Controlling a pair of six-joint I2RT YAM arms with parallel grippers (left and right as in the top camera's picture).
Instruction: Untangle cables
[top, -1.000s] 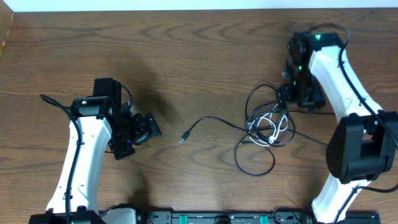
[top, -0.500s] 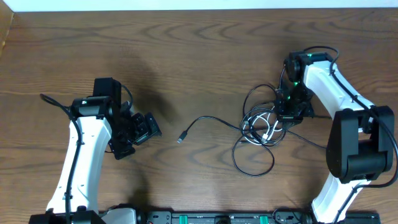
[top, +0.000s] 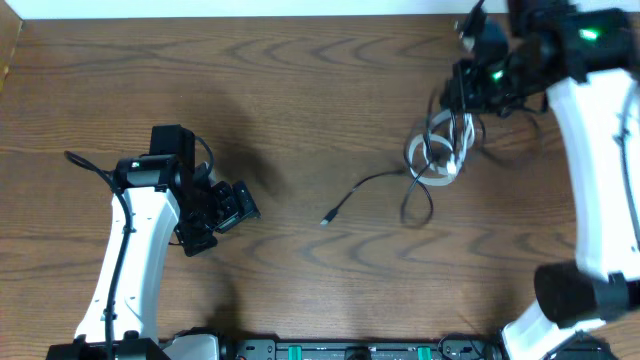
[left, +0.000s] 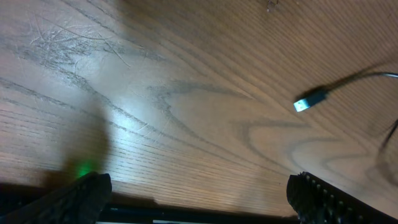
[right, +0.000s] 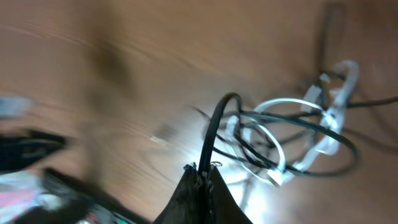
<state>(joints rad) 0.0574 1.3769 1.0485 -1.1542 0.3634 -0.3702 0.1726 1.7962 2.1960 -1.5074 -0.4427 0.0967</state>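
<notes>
Black cable (right: 212, 127), seemingly tangled with a white cable (right: 339, 115), is pinched in the right claw (right: 202, 173); left claw (left: 199, 202) sits spread.

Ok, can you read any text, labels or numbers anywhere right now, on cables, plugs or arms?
No readable text in any view.
Plug of the black cable: no marking visible.
White cable connectors: blurred, unreadable.
Left arm and right arm: green lights only, no lettering visible.
Rail along the bottom of the overhead view: too small to read.
</notes>
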